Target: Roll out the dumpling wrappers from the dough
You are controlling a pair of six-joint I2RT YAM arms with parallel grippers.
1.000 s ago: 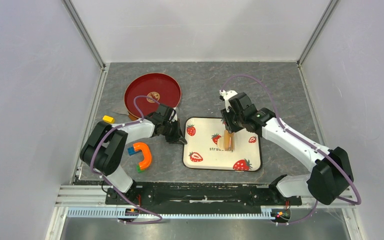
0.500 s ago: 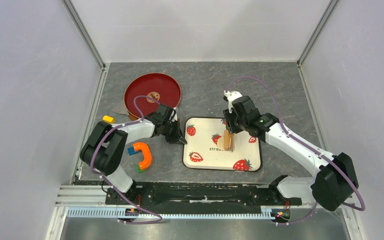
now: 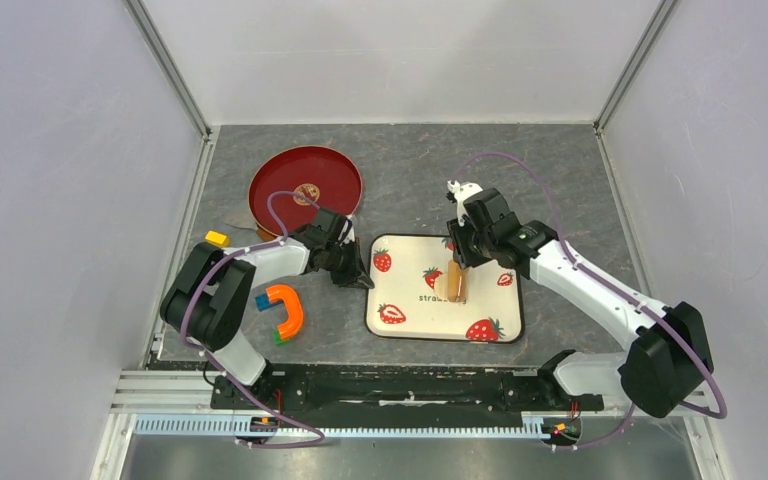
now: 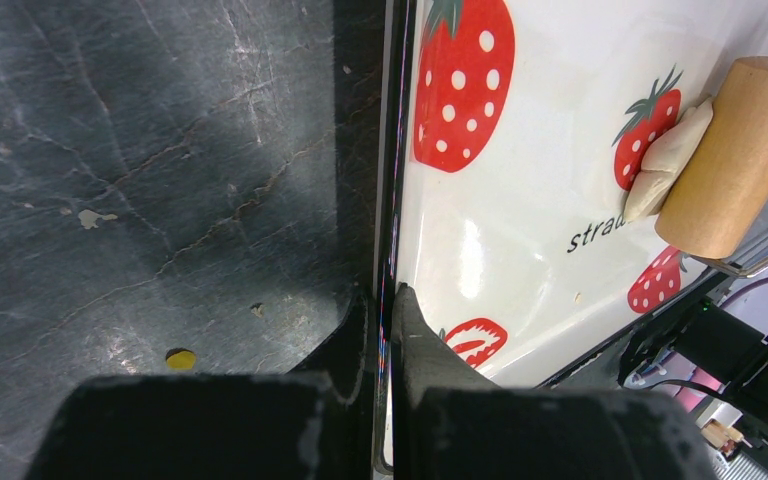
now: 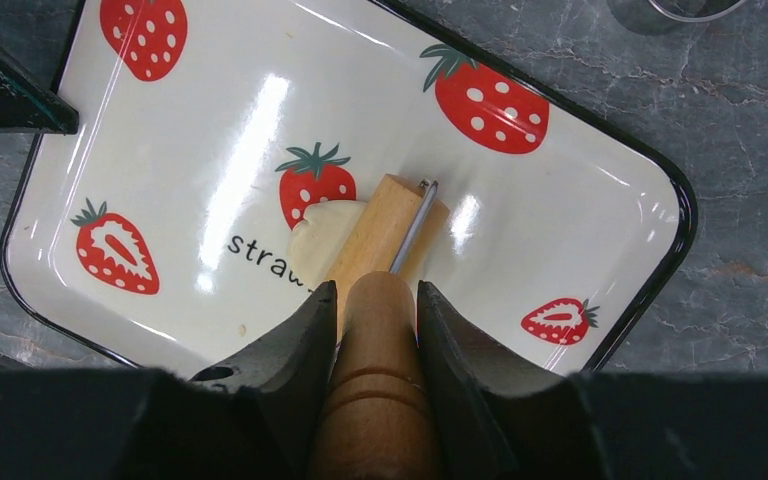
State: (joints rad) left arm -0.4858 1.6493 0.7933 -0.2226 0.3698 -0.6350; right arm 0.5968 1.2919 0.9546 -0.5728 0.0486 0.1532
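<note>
- Dark grey marbled tabletop point(image 3: 560, 170) between pale walls carries a white rectangular strawberry tray point(image 3: 490, 300) with a black rim, at lower centre of the overhead view.
- Over the last second the right arm's wrist has shifted a little to the right and down in the overhead frame. The tan wooden roller point(image 3: 454, 281) has hardly moved on the tray, and the left arm has not moved at all.
- My reading is that this is a short, slow rolling stroke with little flattening gained.
- Right claw point(image 5: 375, 300) is clamped narrowly round the roller's wooden handle, at the bottom centre of its wrist view.
- Left claw point(image 4: 385, 300) pinches the tray's left rim, one finger on each side, and seems to steady the tray.
- Pale cream dough point(image 5: 322, 235) sits mid-tray, pressed against the left side of the roller drum point(image 4: 730, 150) and partly under it.
- It is a thick lump, so no dumpling wrappers show anywhere and the task looks early.
- Writing: black lowercase letters on the tray read "straw", and the rest is hidden by the dough and roller.
- No brand or other label can be read.
</note>
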